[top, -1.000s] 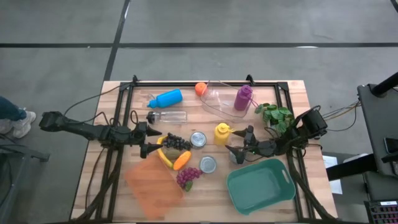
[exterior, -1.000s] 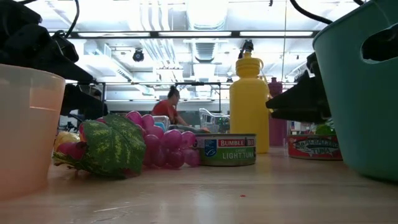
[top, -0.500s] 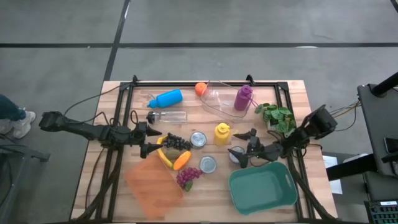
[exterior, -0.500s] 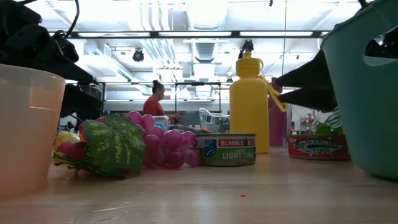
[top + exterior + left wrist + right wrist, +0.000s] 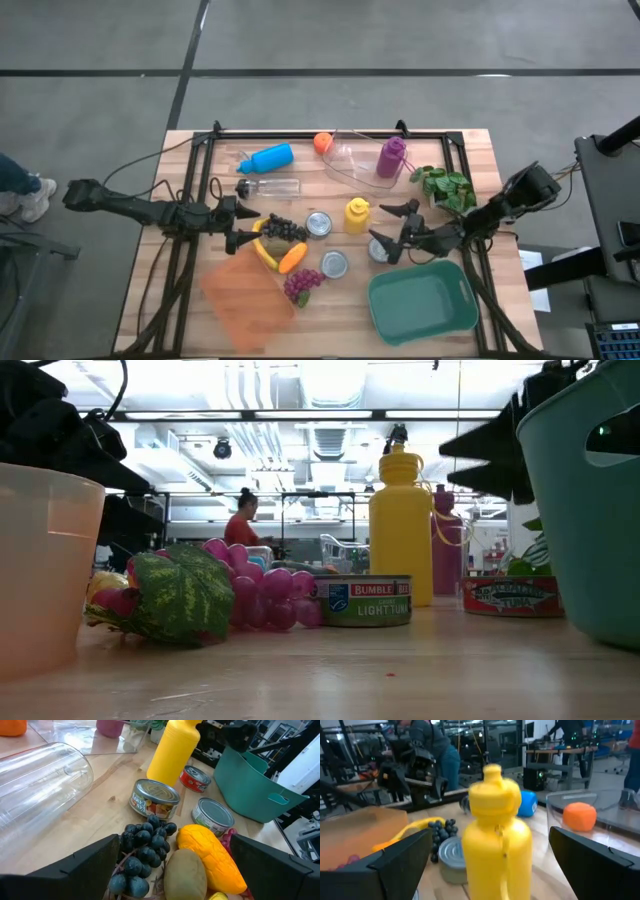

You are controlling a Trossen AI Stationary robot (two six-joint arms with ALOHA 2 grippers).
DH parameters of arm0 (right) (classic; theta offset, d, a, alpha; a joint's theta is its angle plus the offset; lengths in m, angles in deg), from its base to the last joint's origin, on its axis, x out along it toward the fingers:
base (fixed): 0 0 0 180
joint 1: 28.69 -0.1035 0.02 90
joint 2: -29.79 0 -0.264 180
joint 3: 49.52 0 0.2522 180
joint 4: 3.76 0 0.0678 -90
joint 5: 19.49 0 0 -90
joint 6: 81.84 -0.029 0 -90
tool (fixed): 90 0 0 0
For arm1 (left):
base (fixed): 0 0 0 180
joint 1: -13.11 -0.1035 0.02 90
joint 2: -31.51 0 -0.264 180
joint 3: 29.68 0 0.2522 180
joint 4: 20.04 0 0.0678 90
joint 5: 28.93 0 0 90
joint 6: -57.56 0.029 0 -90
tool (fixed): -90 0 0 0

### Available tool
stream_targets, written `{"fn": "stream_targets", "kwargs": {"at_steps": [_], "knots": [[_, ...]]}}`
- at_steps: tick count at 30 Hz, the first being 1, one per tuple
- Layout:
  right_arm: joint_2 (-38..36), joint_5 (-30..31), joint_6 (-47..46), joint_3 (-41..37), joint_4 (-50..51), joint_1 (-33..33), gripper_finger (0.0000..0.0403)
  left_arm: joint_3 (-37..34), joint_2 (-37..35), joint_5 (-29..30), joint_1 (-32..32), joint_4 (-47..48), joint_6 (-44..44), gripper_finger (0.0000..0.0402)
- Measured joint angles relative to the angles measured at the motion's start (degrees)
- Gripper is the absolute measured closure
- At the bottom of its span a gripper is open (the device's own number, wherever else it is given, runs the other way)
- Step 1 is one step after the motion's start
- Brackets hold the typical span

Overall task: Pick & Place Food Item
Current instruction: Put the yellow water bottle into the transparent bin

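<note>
The yellow bottle [image 5: 357, 213] stands upright on the desk [image 5: 480, 170] near the teal bin [image 5: 420, 303], the empty right claw [image 5: 394, 227] spread wide just beside it, moving upward.

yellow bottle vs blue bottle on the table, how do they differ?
Colour: the yellow bottle is yellow, the blue bottle blue.
Pose: the yellow bottle stands upright; the blue bottle lies on its side.
Place: the yellow bottle sits mid-table beside the open right gripper; the blue bottle lies toward the far left, beyond the left gripper.
Both are opaque capped bottles, neither held.
</note>
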Motion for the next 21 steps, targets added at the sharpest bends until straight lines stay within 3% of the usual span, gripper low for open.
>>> {"fn": "stream_targets", "kwargs": {"at_steps": [6,14,17,21], "knots": [[-8.8,1.2,0.6,3.6,12.9,0.0,0.0003,0.0,0.0,0.0,0.0,0.0,0.0,0.0018],[-22.8,-0.2,-7.9,19.7,61.8,1.8,0.0003,0.0,0.0,0.0,0.0,0.0,0.0,0.0018],[-26.0,-4.2,-11.5,28.4,78.7,4.0,0.0003,0.0,0.0,0.0,0.0,0.0,0.0,0.0018],[-27.6,-16.2,-18.7,41.6,96.9,9.8,0.0003,0.0,0.0,0.0,0.0,0.0,0.0,0.0018]]}}
